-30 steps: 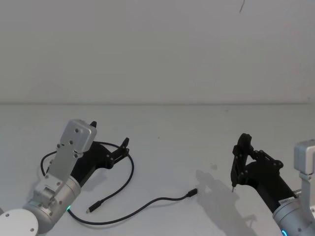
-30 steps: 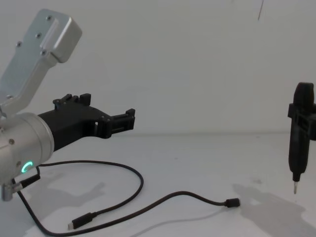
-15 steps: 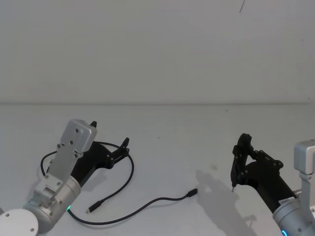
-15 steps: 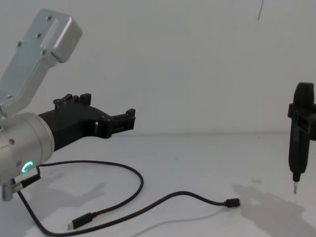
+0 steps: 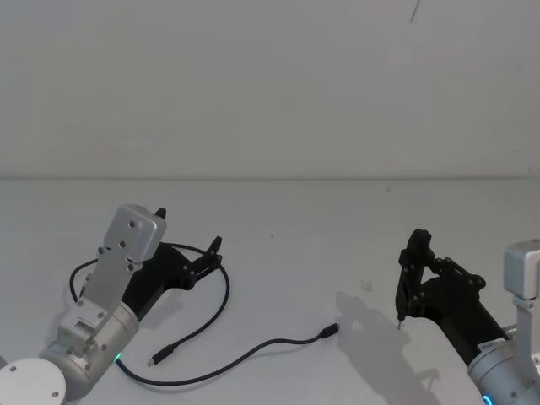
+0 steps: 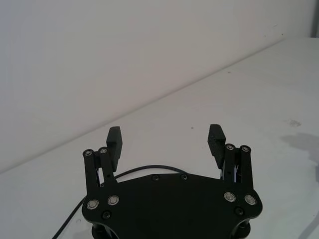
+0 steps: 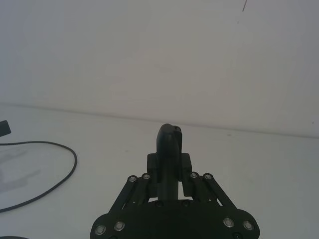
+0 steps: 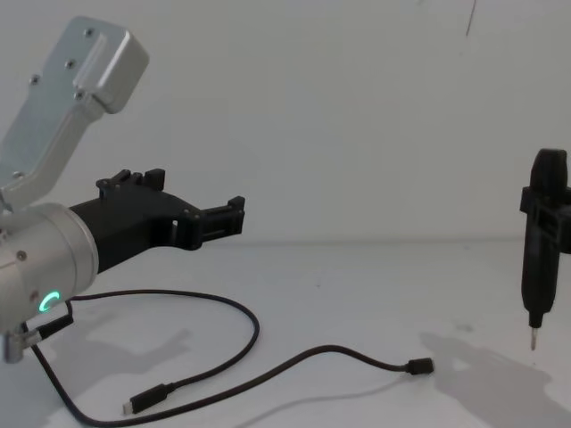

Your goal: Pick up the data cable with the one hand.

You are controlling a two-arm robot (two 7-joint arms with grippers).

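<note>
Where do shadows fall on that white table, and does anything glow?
Head view: a grey shadow lies on the white table left of the slim black pen-like tool clamped in the right pincer. Chest view: that shadow spreads below the tool's tip, a fainter one lies beneath the open black left pincer, and a green ring glows on its silver wrist.

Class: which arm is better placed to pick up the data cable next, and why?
Left. The left gripper hovers open just above the data cable, whose loop passes under it. The right gripper is shut on a pen-like tool, off past the cable's far plug.
</note>
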